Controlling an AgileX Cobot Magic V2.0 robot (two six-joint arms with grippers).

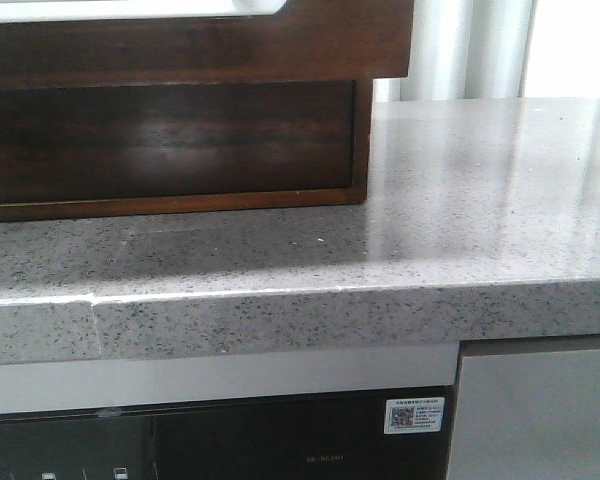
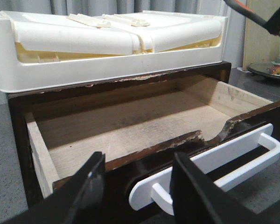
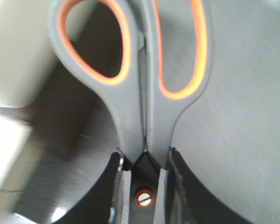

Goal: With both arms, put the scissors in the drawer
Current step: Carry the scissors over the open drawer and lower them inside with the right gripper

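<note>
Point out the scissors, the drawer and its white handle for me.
scissors (image 3: 130, 121), right wrist view, on the grey handle shank.
drawer (image 2: 130, 126), left wrist view, on the bare wooden floor inside.
white handle (image 2: 233, 156), left wrist view, on the front bar.

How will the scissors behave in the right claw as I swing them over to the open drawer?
The scissors are probably rigid and light. The right claw pinches them near the pivot screw, handles sticking out, so they might swivel. Smooth plastic could slip.
</note>
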